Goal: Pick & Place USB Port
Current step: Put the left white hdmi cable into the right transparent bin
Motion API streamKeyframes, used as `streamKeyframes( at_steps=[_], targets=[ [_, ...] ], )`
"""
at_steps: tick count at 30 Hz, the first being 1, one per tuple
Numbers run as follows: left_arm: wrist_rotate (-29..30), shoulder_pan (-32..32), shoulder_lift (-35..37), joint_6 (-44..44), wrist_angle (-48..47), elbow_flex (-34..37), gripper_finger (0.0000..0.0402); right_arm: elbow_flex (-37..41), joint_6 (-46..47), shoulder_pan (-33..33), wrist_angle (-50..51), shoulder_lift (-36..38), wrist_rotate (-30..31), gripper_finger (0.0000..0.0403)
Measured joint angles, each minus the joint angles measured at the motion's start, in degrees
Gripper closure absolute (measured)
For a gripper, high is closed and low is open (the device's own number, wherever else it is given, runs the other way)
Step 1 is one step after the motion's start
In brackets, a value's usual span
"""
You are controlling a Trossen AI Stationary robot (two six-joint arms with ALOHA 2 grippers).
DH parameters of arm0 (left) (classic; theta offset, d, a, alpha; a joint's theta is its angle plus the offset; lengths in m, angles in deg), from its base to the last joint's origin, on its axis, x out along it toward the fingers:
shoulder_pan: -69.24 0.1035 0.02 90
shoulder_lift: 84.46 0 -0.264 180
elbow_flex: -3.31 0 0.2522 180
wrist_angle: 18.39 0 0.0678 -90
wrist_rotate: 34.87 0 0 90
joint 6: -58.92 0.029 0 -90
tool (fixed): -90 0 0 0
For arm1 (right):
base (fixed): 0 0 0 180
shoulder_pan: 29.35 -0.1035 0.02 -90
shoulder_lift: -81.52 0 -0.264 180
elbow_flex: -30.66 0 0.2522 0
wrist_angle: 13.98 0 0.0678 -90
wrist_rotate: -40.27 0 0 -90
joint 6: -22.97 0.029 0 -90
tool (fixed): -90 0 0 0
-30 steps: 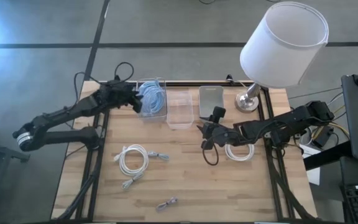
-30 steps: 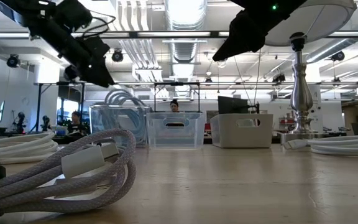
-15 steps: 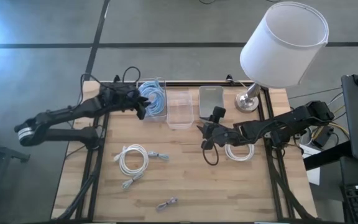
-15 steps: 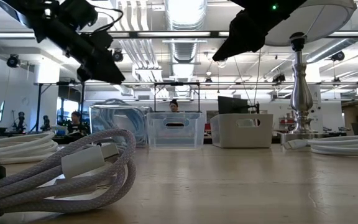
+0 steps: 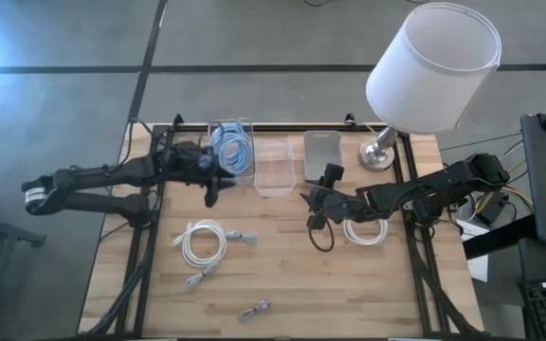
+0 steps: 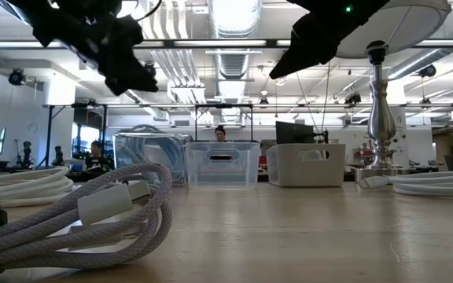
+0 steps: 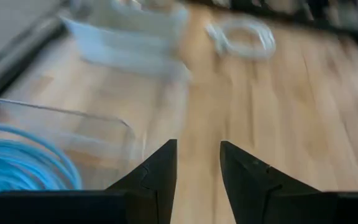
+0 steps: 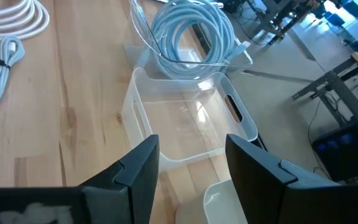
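Left claw [image 5: 212, 186] hangs empty, slightly parted, beside the blue-cable bin [image 5: 232, 150].

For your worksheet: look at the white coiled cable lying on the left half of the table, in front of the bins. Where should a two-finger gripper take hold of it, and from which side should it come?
Probably from straight above, pinching across the bundled strands of the white coiled cable on one side of the loop. It lies flat on the table, with bare wood around it. The left gripper is nearest, its fingers open.

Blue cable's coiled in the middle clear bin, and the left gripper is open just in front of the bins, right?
Not quite. The blue cable is in the leftmost bin, not the middle one, which is empty; the high view shows it. The left gripper is open in front of the bins.
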Motion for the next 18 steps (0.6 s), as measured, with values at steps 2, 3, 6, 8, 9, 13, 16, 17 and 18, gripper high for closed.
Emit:
streamKeyframes(
  at_steps=[2, 3, 6, 8, 9, 13, 16, 17, 18],
  targets=[
    [0.3, -2.7, 0.0, 3.2, -4.4, 0.0, 0.0276, 0.0, 0.0, 0.0, 0.0, 0.0, 0.0, 0.0220],
    [0.8, -4.0, -0.1, 3.9, -6.5, 0.0, 0.0276, 0.0, 0.0, 0.0, 0.0, 0.0, 0.0, 0.0220],
    [1.6, -7.8, -0.2, 3.1, -11.8, 0.2, 0.0275, 0.0, 0.0, 0.0, 0.0, 0.0, 0.0, 0.0220],
    [1.7, -10.4, -0.2, 1.9, -12.5, 0.8, 0.0278, 0.1, 0.0, 0.0, 0.1, 0.0, 0.0, 0.0220],
    [1.7, -11.7, -0.2, 1.6, -12.6, 1.2, 0.0279, 0.1, 0.0, 0.0, 0.1, 0.0, 0.0, 0.0220],
    [1.6, -15.8, -0.2, -0.3, -12.7, 3.6, 0.0280, 0.2, 0.0, 0.0, 0.1, 0.0, 0.0, 0.0220],
    [1.6, -17.8, -0.2, -3.4, -12.6, 6.5, 0.0280, 0.2, 0.0, 0.0, 0.2, 0.0, 0.0, 0.0220],
    [1.6, -18.3, -0.2, -4.2, -12.6, 7.6, 0.0280, 0.2, 0.0, 0.0, 0.2, 0.0, 0.0, 0.0220],
    [1.7, -18.7, -0.2, -4.6, -12.4, 8.8, 0.0281, 0.2, 0.0, 0.0, 0.2, 0.0, 0.0, 0.0220]
  ],
)
